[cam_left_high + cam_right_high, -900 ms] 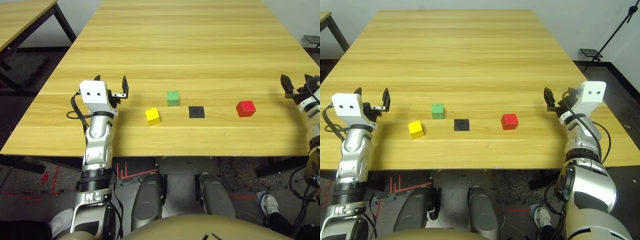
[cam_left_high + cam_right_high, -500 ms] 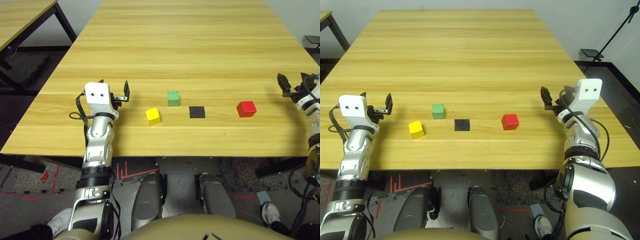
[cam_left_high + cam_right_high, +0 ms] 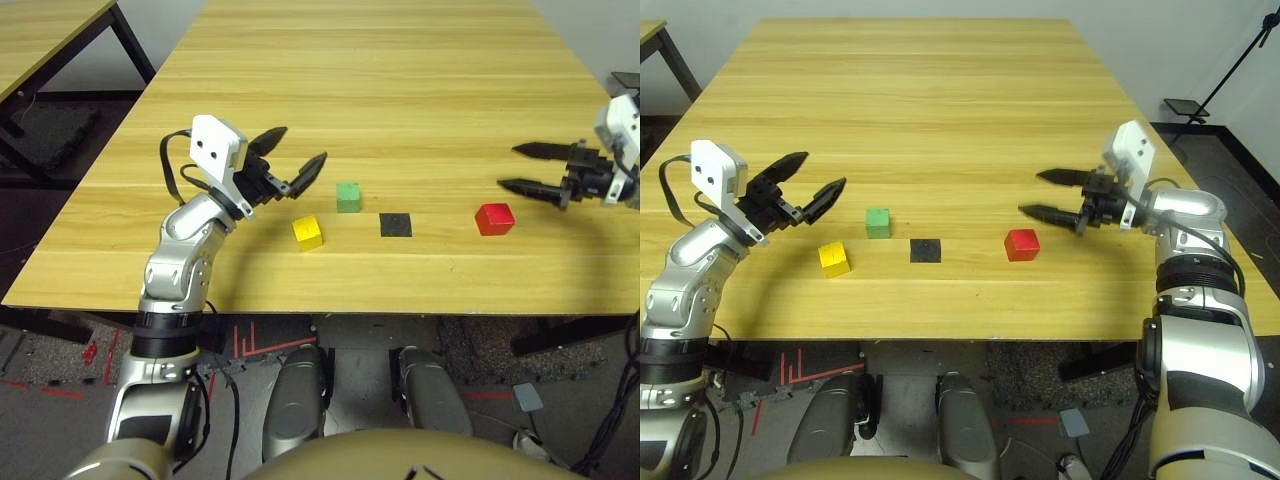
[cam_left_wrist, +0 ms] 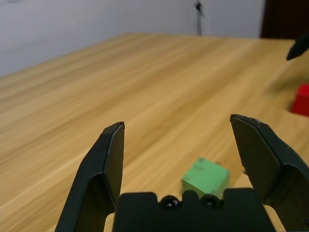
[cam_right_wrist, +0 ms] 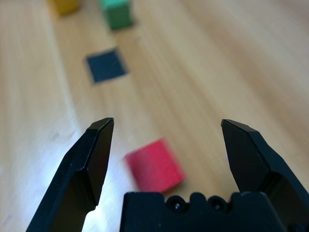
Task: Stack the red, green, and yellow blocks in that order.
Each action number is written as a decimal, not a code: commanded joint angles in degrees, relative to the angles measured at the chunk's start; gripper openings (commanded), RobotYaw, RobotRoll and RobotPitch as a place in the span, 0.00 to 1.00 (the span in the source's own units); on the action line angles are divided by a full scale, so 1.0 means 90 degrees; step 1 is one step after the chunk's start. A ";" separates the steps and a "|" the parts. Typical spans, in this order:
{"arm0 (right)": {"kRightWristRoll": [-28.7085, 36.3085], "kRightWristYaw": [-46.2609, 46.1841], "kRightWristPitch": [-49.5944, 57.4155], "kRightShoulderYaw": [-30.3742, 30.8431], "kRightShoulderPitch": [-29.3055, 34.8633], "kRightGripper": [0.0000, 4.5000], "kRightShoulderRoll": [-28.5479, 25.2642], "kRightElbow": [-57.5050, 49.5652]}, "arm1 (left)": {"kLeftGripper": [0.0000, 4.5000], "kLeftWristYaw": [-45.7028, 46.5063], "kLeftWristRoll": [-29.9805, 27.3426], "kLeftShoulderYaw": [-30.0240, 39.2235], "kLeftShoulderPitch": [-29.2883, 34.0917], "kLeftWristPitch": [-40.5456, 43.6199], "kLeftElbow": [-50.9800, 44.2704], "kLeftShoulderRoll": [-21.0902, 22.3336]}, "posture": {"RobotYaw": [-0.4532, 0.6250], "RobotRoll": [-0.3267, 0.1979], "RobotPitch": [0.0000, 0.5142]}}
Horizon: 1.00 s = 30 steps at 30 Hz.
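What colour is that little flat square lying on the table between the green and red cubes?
The flat square patch is black, seen best in the right eye view.

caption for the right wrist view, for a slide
Open right gripper aimed at the red block, with the black square patch, green block and yellow block beyond.

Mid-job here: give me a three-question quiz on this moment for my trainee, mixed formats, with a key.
1. True or false: the small red cube is held by the right gripper.
2. Which lies nearest the flat black square patch on the wooden table? A) small green cube B) small yellow cube C) left gripper
3. Fill in: both grippers' fingers are ____.

Key:
1. False; it sits on the table, apart from the fingers.
2. A.
3. Open.
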 commanded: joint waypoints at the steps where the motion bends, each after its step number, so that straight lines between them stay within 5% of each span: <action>1: -0.0378 0.0064 -0.0574 0.0542 -0.0285 1.00 -0.0057 0.0404 | 0.99 -0.0119 0.0076 -0.0148 -0.0183 0.0079 0.0069 0.0016 | 0.57 0.27 0.13; 18: -0.1848 -0.0464 -0.1706 0.1111 -0.1036 1.00 0.0513 0.1580 | 0.99 -0.0707 -0.0135 -0.0497 0.0453 0.1312 -0.1342 0.0697 | 0.68 0.28 0.14; 26: -0.2095 -0.0596 -0.1626 0.1134 -0.1161 0.49 0.0794 0.1568 | 1.00 -0.0968 -0.0267 -0.0551 0.0332 0.1803 -0.1799 0.1112 | 0.70 0.28 0.15; 30: -0.1562 -0.0013 -0.0995 0.0917 -0.1450 0.46 0.1325 0.1164 | 1.00 -0.1058 -0.0368 -0.0587 0.0081 0.2100 -0.1956 0.1212 | 0.70 0.28 0.15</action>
